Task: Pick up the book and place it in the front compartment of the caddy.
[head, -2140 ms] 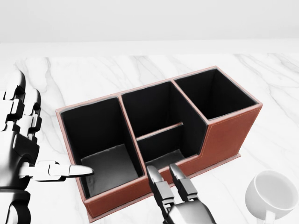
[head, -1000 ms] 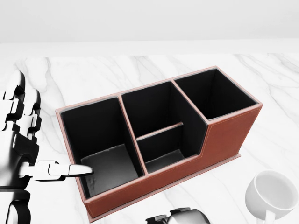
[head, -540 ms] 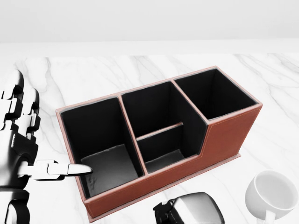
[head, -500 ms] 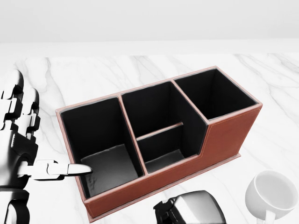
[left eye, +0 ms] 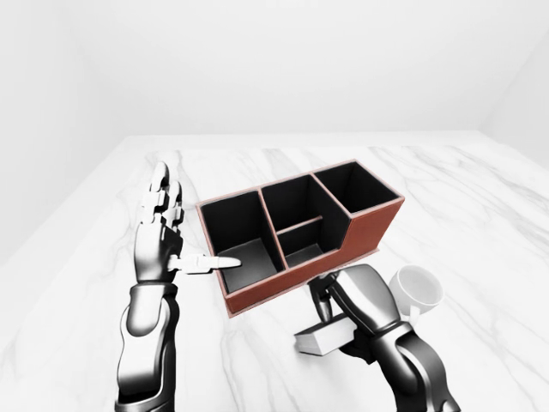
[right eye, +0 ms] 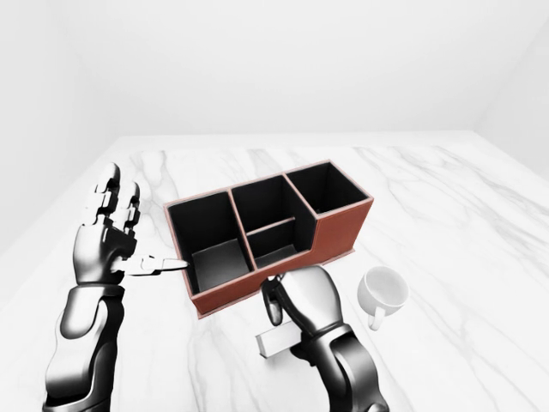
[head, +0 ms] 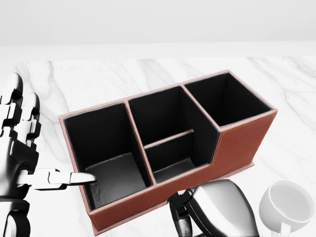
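Observation:
A red-brown caddy (left eye: 369, 230) with black compartments stands on the white marble table (left eye: 257, 167). A pale grey book (left eye: 319, 340) lies just below the caddy in the left-eye view, mostly covered by my right hand (left eye: 324, 313). That hand's fingers curl down round the book's upper end. The head view shows only the back of this hand under the caddy's low wall, and the book is hidden there. My left hand (left eye: 184, 232) is open to the left of the caddy, fingers upright and thumb pointing at the left compartment (head: 111, 173).
A white mug (left eye: 418, 287) stands on the table right of my right hand, close to the caddy's right end. The marble top stretches wide to the left and above the caddy, and white walls rise beyond it.
My right hand, open with fingers up at first, dropped out of the head view. It has returned palm down, rising toward the caddy's low wall. The left hand drifted slightly left.

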You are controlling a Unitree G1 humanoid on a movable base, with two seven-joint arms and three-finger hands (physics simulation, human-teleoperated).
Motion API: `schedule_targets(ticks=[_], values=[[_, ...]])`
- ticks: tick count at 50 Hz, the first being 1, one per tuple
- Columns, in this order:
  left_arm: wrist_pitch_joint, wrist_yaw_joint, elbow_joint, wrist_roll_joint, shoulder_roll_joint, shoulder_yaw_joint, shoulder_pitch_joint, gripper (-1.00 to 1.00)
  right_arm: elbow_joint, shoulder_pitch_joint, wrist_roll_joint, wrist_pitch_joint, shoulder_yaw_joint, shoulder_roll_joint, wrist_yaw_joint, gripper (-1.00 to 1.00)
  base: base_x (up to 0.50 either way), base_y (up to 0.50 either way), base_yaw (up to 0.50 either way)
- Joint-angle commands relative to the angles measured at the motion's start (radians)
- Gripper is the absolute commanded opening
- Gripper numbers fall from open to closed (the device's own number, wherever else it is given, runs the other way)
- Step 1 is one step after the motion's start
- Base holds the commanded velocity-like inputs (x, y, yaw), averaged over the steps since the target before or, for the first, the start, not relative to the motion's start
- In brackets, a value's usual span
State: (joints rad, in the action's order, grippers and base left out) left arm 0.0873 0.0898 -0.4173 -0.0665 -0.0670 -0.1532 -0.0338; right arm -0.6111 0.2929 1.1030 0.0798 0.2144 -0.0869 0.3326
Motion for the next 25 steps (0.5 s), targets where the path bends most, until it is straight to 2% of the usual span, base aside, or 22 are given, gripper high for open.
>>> schedule_targets(ticks=[1,14,25], values=[[0.0,-0.001,0.001,-0.003,-0.002,-0.004,-0.004,1.0,-0.102,-0.056,0.018,-0.001,-0.049,0.025,0.103,-1.0,0.0,0.0,0.0],[0.0,-0.003,0.002,-0.003,-0.003,-0.003,-0.006,1.0,-0.148,-0.155,0.013,-0.014,-0.106,0.048,0.218,-1.0,0.0,0.0,0.0],[0.0,-0.003,-0.006,-0.004,-0.004,-0.004,-0.007,1.0,-0.153,-0.255,0.017,-0.047,-0.12,0.06,0.285,-1.0,0.0,0.0,0.0]])
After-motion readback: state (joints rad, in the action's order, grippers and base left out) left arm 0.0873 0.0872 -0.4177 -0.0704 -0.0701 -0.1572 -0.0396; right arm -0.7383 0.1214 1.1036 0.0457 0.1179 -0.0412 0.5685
